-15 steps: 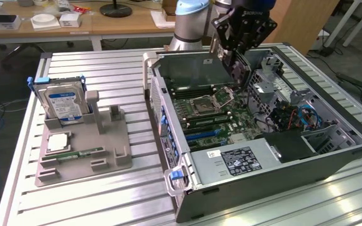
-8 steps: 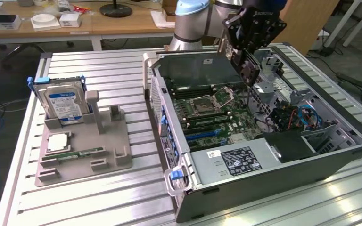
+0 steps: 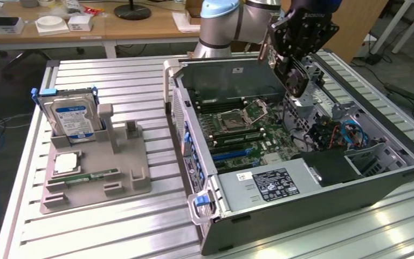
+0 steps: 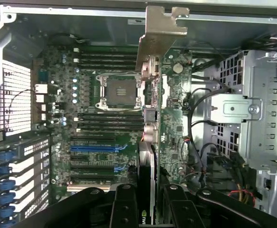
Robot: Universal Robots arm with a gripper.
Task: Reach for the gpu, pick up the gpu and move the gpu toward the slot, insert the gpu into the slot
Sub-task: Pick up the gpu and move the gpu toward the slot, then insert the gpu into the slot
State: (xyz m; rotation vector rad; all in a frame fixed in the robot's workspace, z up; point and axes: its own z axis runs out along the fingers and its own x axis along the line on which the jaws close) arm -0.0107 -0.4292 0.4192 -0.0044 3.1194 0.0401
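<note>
GPU (image 3: 297, 75) hangs upright over the open case (image 3: 315, 199), and we see the gripper (image 3: 291, 56) pinching it from above. In the wrist view its dark fingers (image 4: 124, 204) press on either side of the card (image 4: 158, 35). We see the card edge-on there, with its silvery bracket at the end away from the gripper (image 4: 148, 206).

Nearest us in the exterior view is the bare front edge of the slatted table (image 3: 121, 226). The case lies on its side along the table's edge at the exterior view's right, with the power supply (image 3: 271, 183) at its near end. Toward the table's edge at the exterior view's left sits a grey tray (image 3: 131, 183). A memory stick (image 3: 92, 176) lies in it, and a hard drive (image 3: 74, 118) stands at its far end.

Deeper in the case we see the motherboard (image 3: 250, 132), with a blue slot (image 3: 232, 155) and then the CPU socket (image 3: 237, 116). The GPU is held above the board's far part, between the socket and the drive cage (image 3: 336, 116). It is not seated in any slot. Behind the case's far wall rises the arm (image 3: 225, 21), and beyond it stands a wooden desk (image 3: 142, 27).
</note>
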